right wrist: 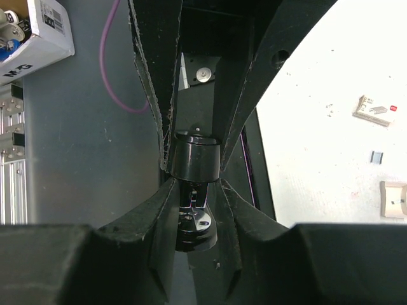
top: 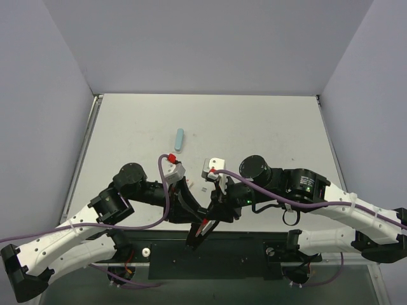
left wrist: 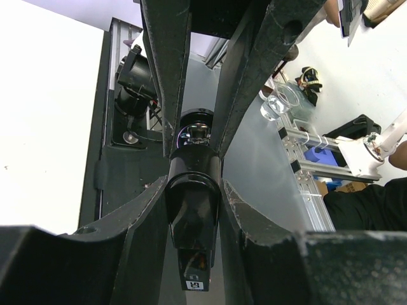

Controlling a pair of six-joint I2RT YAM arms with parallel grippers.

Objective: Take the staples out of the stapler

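The black stapler (top: 202, 227) hangs between both arms over the table's near edge, tilted, with a red part showing inside it. My left gripper (top: 191, 213) is shut on it; the left wrist view has its glossy black body (left wrist: 194, 210) pinched between the fingers (left wrist: 245, 210). My right gripper (top: 219, 206) closes on it from the other side. In the right wrist view the fingers (right wrist: 232, 184) are on both sides of the stapler's rounded black end (right wrist: 197, 157), with silvery metal (right wrist: 200, 219) below. A small grey strip, maybe staples (right wrist: 376, 157), lies on the table.
A light-blue bar (top: 180, 139) lies on the white table (top: 267, 127) behind the arms. A small white piece (right wrist: 374, 111) and a beige block (right wrist: 394, 199) lie near the grey strip. The black base rail (top: 210, 254) runs below the stapler. Walls enclose the table.
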